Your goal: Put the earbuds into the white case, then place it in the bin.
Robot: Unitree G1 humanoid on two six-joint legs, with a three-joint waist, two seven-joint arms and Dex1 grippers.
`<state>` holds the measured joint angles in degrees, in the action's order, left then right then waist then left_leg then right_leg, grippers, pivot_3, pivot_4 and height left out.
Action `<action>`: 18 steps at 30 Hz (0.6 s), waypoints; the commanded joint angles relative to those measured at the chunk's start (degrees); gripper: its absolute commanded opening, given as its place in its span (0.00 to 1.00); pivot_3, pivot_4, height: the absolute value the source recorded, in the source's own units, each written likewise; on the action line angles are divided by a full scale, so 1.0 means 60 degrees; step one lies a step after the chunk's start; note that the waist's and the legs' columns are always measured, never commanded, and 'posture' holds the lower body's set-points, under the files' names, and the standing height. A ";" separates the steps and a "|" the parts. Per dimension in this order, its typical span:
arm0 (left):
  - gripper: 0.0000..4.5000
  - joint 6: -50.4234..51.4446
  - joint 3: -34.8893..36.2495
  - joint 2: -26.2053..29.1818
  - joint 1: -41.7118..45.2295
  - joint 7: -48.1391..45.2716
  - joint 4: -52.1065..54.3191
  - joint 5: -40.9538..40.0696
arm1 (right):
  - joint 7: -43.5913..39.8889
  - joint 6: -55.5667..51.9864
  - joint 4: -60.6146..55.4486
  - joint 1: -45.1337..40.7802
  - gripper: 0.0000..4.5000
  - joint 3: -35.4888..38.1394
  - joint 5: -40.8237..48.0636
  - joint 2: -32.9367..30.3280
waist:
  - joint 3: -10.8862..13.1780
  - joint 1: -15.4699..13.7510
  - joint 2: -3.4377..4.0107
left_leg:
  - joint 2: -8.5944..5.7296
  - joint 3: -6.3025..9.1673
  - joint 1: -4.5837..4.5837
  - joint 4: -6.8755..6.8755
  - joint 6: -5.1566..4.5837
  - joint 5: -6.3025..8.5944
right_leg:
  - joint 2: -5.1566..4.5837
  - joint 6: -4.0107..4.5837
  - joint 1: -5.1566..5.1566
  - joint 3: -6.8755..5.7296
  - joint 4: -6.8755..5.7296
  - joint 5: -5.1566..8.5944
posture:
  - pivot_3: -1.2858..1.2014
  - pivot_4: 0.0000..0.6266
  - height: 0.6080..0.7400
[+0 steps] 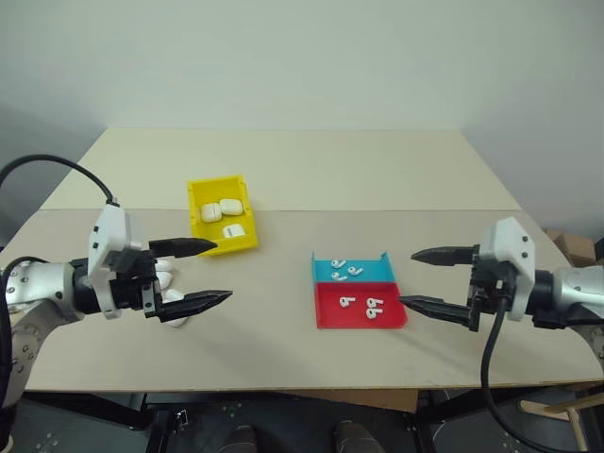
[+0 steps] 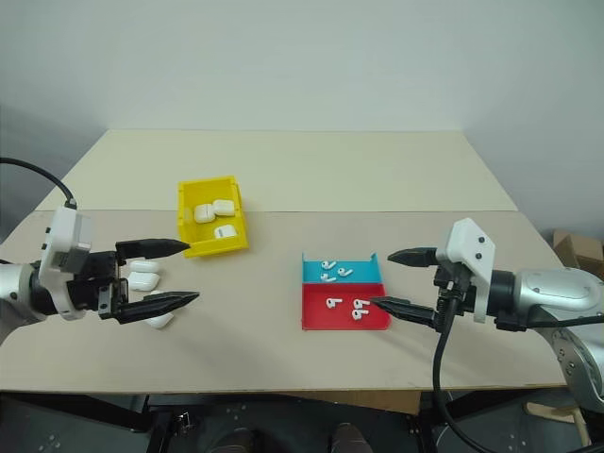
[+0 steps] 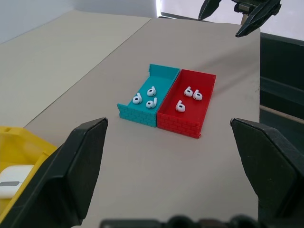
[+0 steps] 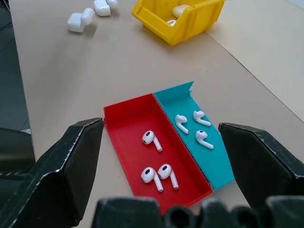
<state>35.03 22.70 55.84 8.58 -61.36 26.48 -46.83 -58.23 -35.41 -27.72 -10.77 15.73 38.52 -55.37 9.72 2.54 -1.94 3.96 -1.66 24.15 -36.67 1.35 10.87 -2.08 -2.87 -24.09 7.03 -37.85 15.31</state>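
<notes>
Earbuds sit in two small trays near the middle of my table: three in the red tray and three more in the blue tray that touches it on the far side. I take the red tray as my landmark. My right gripper hovers just to the right of it, jaws spread wide and holding nothing, its lower finger tip close to the tray's right edge. Well to the left of the red tray and a bit farther back is the yellow bin, which already has three white cases lying inside it. My left gripper hangs farther left again, beyond the bin's near corner, also spread wide and empty. More white cases lie loose on the table right by that gripper, partly hidden behind its fingers, so I cannot count them from the head views; the right wrist view shows a few of them clustered together, apart from the bin.
</notes>
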 commanded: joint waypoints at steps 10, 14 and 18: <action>1.00 0.0126 0.0636 0.0611 -0.0359 0.0082 0.0302 0.0179 | 0.0174 0.0093 -0.0104 -0.0326 0.99 -0.0066 0.0092 0.0133 | 0.0000 0.0019 0.0000 | 0.0000 0.0003 0.0000 -0.0001 0.0000 0.0000 | 0.0001 0.0000 -0.0003 -0.0002 -0.0004 0.0000 | 0.52 0.24 1.00; 1.00 0.0169 0.0245 0.1772 -0.0907 0.0298 0.0822 0.1654 | 0.0435 -0.0145 -0.0124 -0.0525 0.99 -0.0221 0.0149 0.0175 | 0.0000 0.0004 -0.0007 | 0.0000 0.0004 0.0002 -0.0002 0.0000 0.0000 | 0.0000 0.0000 -0.0003 -0.0004 -0.0001 0.0001 | 0.52 0.24 1.00; 1.00 0.2903 -0.0938 0.3407 0.0024 0.1019 0.0812 0.1329 | 0.0741 -0.0482 -0.0246 -0.0741 0.99 -0.0256 0.0238 0.0128 | 0.0003 -0.0015 -0.0013 | -0.0003 0.0004 -0.0002 -0.0002 0.0000 0.0000 | -0.0004 -0.0005 -0.0003 -0.0005 -0.0006 0.0004 | 0.52 0.24 1.00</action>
<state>46.50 18.80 73.59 6.64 -57.19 30.46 -38.45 -54.48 -37.51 -27.70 -14.54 12.77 38.70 -54.26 9.74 2.45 -2.02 3.94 -1.58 24.16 -36.71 1.36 10.87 -2.10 -3.13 -24.14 6.98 -37.89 15.47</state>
